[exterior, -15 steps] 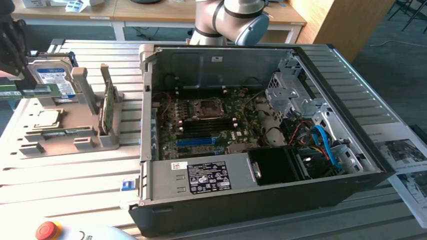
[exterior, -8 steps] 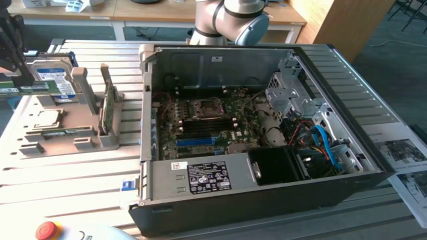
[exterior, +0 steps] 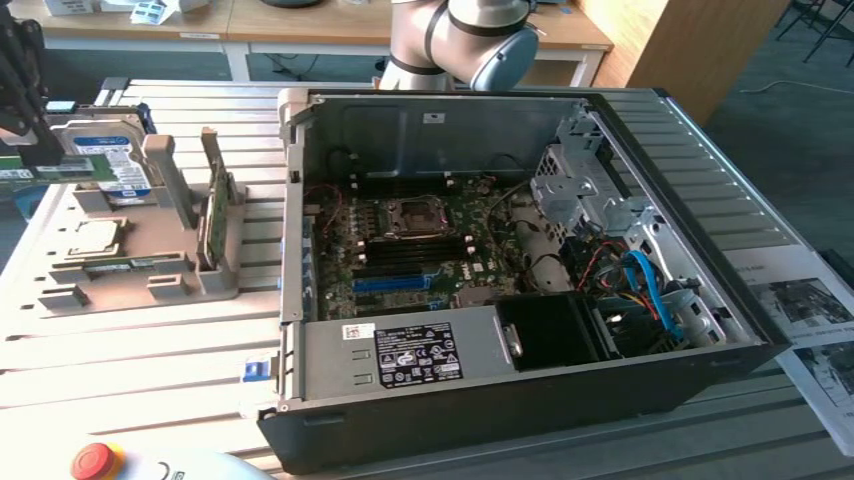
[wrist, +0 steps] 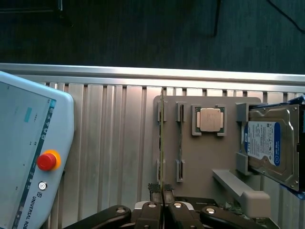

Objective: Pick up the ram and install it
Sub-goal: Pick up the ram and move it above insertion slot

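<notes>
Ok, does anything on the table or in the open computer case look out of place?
Nothing stands out. The long thin green ram stick sits in the grey plastic holder tray, the taller green card stands upright beside it, and the black open computer case shows nothing spilled or broken.

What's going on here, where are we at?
The gripper is shut on the ram, seen edge-on, at the gray holder and in line with one of its slots. I can't tell whether the ram has cleared the slot. A second stick, a CPU and a hard drive sit in the holder. The PC case lies open beside it, and the ram is not in it yet.
</notes>
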You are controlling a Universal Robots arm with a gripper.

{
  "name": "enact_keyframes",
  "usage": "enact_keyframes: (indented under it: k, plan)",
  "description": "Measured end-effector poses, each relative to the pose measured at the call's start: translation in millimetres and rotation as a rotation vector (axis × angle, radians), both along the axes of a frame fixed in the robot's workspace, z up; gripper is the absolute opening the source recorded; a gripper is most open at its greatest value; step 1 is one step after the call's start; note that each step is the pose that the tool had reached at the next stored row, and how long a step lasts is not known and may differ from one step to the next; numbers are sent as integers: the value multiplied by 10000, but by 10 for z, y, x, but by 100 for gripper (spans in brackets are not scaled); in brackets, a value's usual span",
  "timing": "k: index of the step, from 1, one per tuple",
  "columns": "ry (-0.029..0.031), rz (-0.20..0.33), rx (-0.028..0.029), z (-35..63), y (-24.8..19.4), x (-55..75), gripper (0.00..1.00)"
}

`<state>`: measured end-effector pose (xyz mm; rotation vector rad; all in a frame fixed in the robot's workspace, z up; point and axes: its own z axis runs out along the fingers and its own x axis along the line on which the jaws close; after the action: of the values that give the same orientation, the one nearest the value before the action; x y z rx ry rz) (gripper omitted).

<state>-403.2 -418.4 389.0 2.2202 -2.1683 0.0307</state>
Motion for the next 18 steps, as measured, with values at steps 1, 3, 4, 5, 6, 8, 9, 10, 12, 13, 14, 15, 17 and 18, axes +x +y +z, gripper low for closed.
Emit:
enact_keyframes:
  k: [1,3,4,5,6,8,9,10,12,13,14,15,17,18]
  plan:
    - [-1,0,1,16,0,0,12]
    - [-2,0,2,27,0,0,12]
    - [-2,0,2,28,0,0,12]
    - [-2,0,2,28,0,0,12]
    - [-1,0,1,28,0,0,12]
    - [0,0,1,29,0,0,12]
    - [0,0,0,29,0,0,12]
    - [0,1,1,29,0,0,12]
    - [0,-1,0,29,0,1,12]
    - [1,-1,-1,30,-2,3,12]
    - [1,0,0,29,-5,8,12]
    - [1,-1,0,29,-7,15,12]
    - [0,0,0,29,-16,34,12]
    - [0,0,1,29,-22,45,12]
